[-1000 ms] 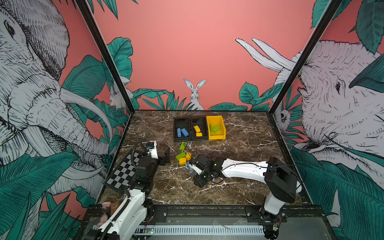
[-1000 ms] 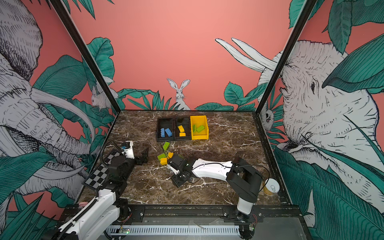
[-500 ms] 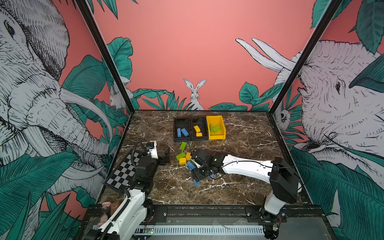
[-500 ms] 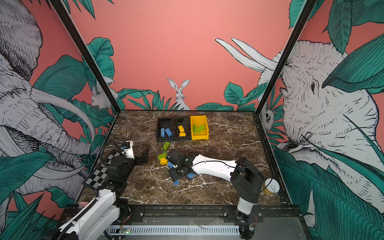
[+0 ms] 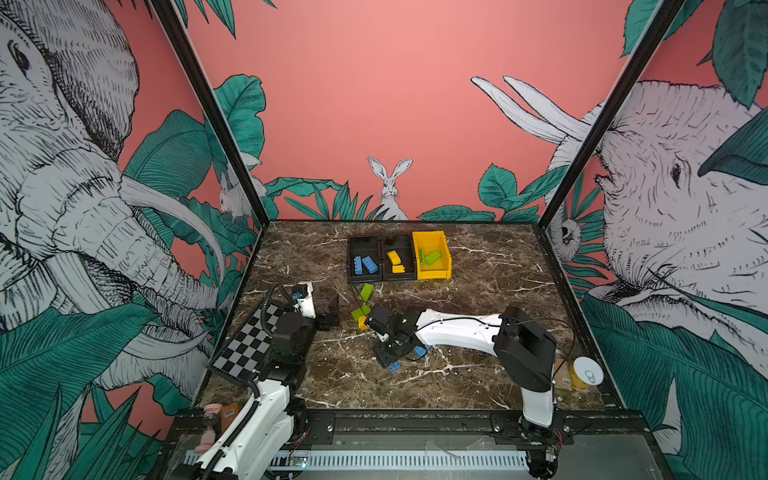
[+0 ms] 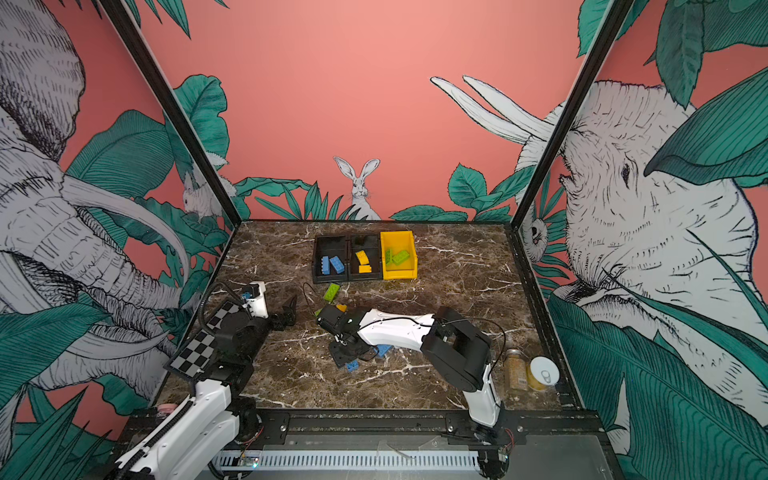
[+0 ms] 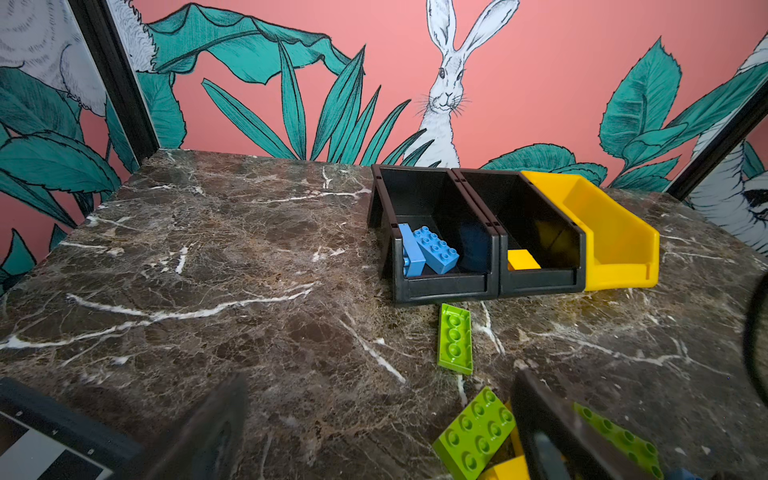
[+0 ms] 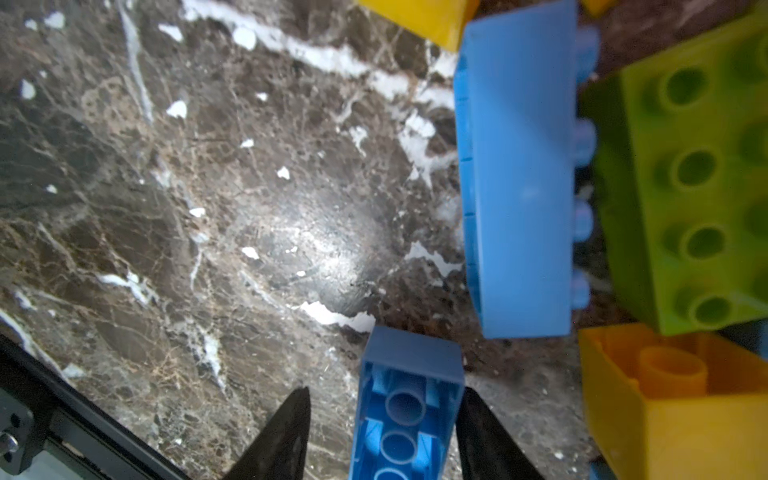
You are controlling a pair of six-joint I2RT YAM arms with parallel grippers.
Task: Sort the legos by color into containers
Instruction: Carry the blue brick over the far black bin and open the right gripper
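Twin high front overviews of one table (image 5: pixel 478 266); wrist views low, close.

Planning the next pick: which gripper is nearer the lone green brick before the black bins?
Left. The left gripper is left of the green brick; the right gripper sits farther toward the front, around a blue brick.

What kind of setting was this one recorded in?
Most likely a purpose-built robot test cell. It is a booth with black frame posts and printed jungle murals. The marble-patterned tabletop has a left arm and right arm mounted at its front, plus a checkerboard calibration board.
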